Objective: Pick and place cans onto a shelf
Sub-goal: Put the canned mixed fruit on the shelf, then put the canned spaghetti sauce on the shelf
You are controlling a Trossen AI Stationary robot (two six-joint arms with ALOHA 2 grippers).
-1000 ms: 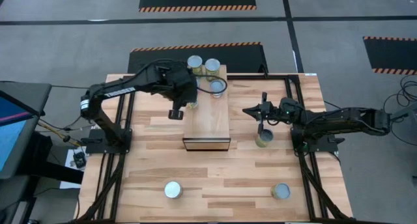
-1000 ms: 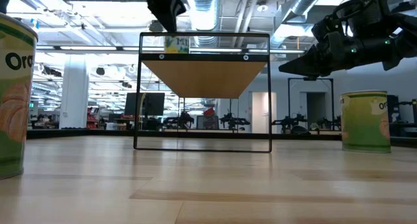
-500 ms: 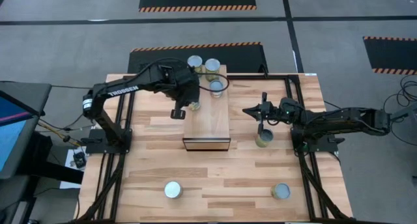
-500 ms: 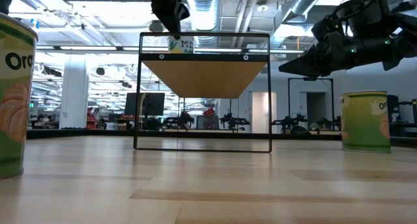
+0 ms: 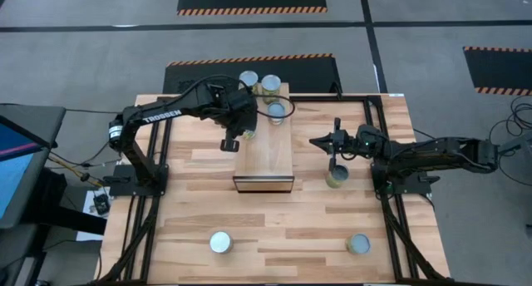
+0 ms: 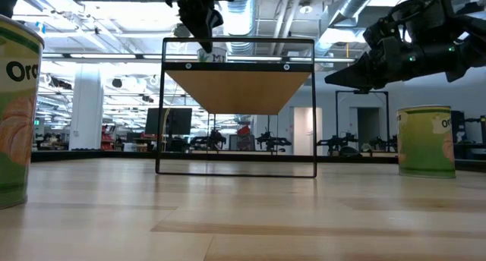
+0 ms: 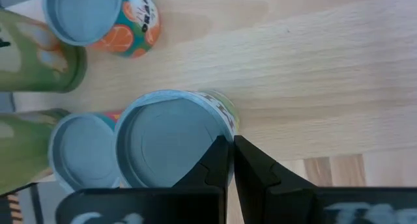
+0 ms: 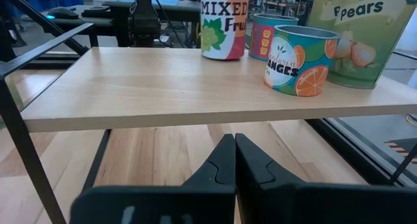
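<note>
The shelf stands mid-table. Four cans stand at its far end. My left gripper is above the shelf's left edge, shut on a fifth can, labelled mixed fruit, beside the others. In the low view this can is at the shelf top under the gripper. My right gripper is shut and empty, level, right of the shelf, above a can standing on the table. My left gripper pinches the can's rim on the side away from the other cans, one finger over the recessed top and one outside the wall. The fingers come from above, pointing down. The can stands upright, with its base at the shelf top.
Two more cans stand near the table's near edge, one left and one right. The left one looms large in the low view. Bare shelf top lies nearer than the cans.
My left gripper has carried the can a little toward the table's right and far edge, from the shelf's left edge further over its top. The can was tilted half a second ago and is upright now. My right arm has kept still.
</note>
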